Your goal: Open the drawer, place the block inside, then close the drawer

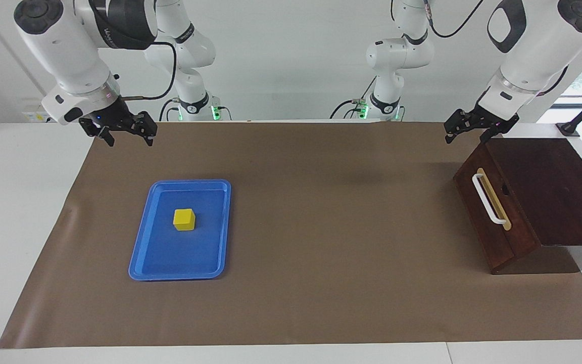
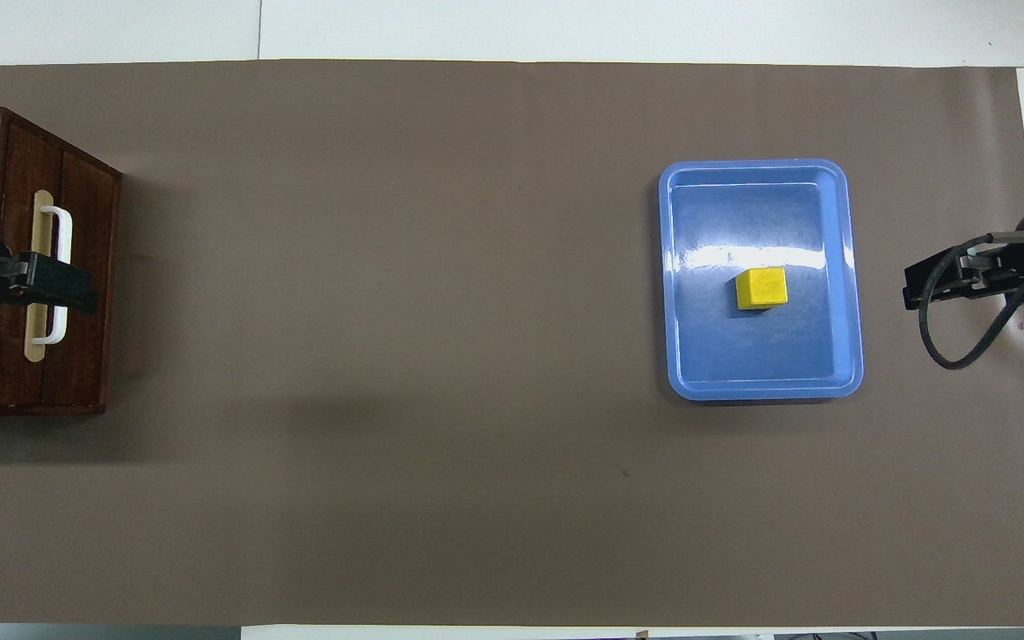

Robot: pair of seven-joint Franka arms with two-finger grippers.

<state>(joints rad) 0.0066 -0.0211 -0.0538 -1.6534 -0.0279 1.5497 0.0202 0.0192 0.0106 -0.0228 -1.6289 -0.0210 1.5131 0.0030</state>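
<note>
Presumably the spread left gripper [image 1: 465, 132], raised above the shut drawer [image 1: 493, 215], could slip off its thin handle [image 1: 489, 198], while the right gripper [image 1: 127, 132], also spread, waits well apart from the block [image 1: 184, 219].

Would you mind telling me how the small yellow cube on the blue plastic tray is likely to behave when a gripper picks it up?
The small yellow cube looks rigid, with flat faces, so two fingers should probably grip it squarely. Sitting flat, it is unlikely to roll. The glossy blue plastic tray may let it slide if nudged.
</note>
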